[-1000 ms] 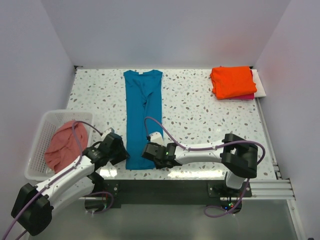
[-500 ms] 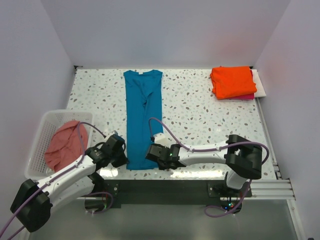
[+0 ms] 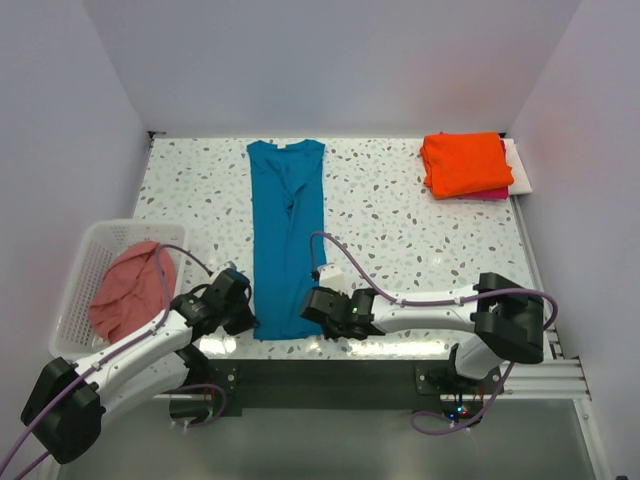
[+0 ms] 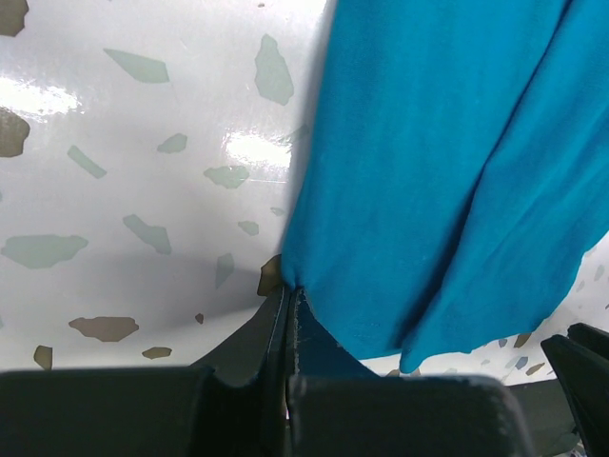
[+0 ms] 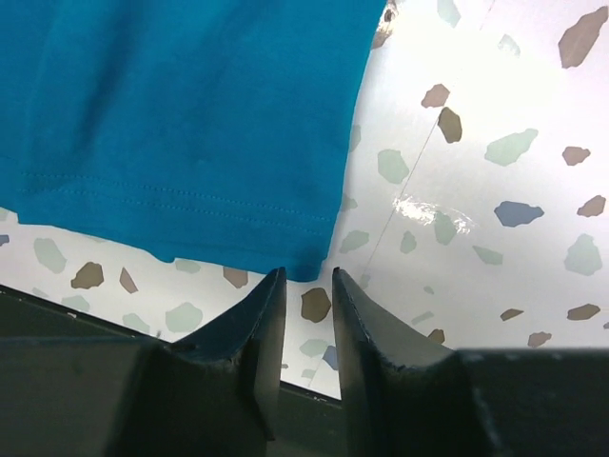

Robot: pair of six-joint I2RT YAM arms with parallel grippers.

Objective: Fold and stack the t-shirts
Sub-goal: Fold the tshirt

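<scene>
teal-blue t-shirt [image 3: 287, 235]: plain teal-blue
orange t-shirt [image 3: 465, 163]: bright orange
magenta t-shirt [image 3: 493, 194]: magenta
salmon-pink t-shirt [image 3: 130, 290]: dusty pink
basket [image 3: 72, 290]: white lattice
table [image 3: 400, 210]: white, grey-brown speckles

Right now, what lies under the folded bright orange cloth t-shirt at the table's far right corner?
A magenta cloth t-shirt: only a thin strip shows along the near edge of the orange t-shirt. A flat white sheet pokes out on the right. The rest of both is covered.

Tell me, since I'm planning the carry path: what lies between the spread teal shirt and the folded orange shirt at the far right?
Nothing but bare speckled tabletop. The overhead view shows it between the teal shirt and the folded orange shirt.
</scene>
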